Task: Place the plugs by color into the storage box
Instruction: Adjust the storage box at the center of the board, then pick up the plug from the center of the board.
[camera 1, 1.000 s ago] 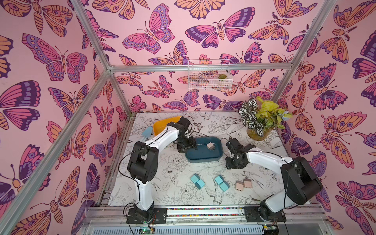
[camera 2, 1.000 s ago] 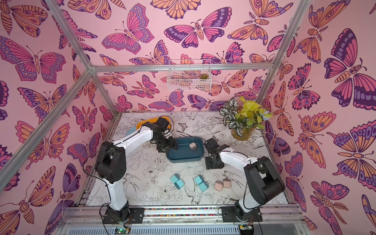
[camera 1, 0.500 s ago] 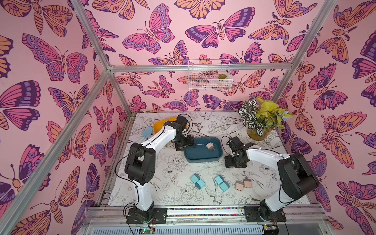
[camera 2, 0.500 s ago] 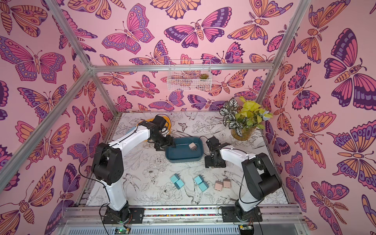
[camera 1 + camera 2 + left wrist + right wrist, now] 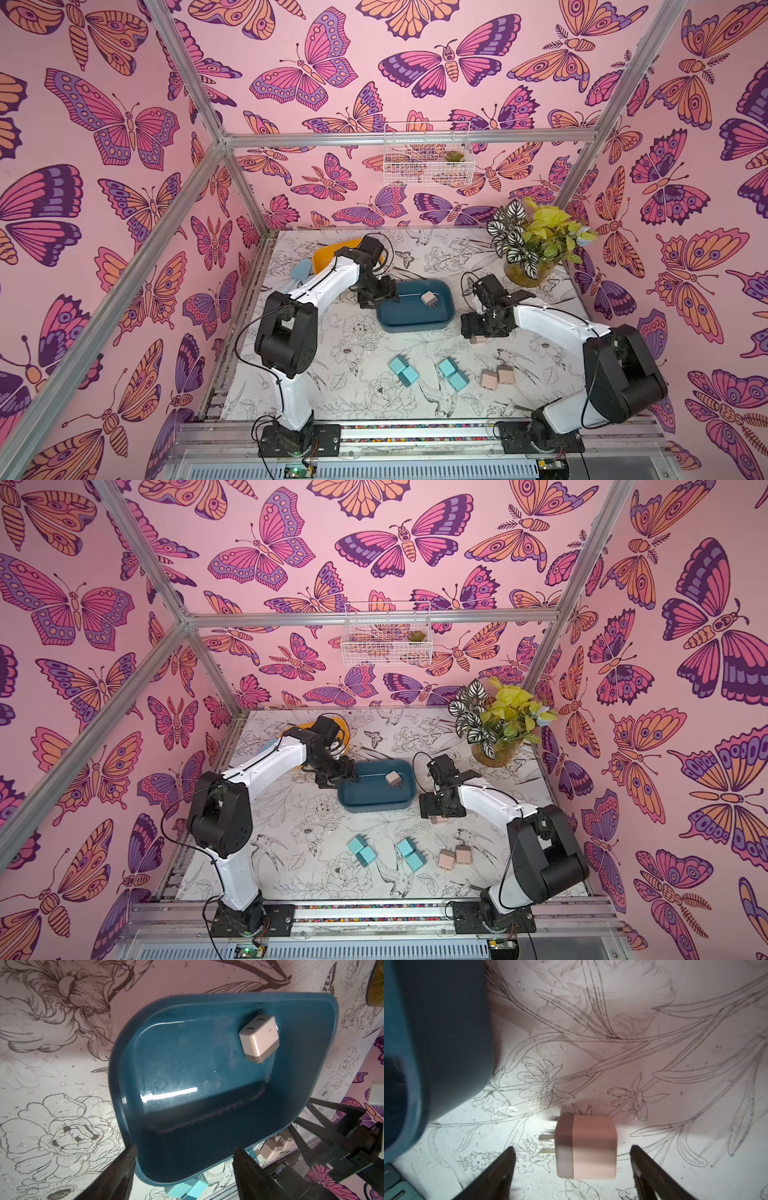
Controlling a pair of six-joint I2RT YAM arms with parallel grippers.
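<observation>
Right tool (image 5: 572,1149) opened, pink plug (image 5: 588,1147) between jaws

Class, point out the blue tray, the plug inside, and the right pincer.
blue tray (image 5: 415,326): in a top view, near wall.
plug inside (image 5: 428,298): in a top view, top face.
right pincer (image 5: 572,1148): right wrist view, midway between its tips.

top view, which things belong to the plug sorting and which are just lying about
Job: pale pink plastic plugs; light teal plastic plugs; dark teal plastic tray; orange plastic tray.
Lying about: potted leafy plant; white wire basket; pale blue scoop.
</observation>
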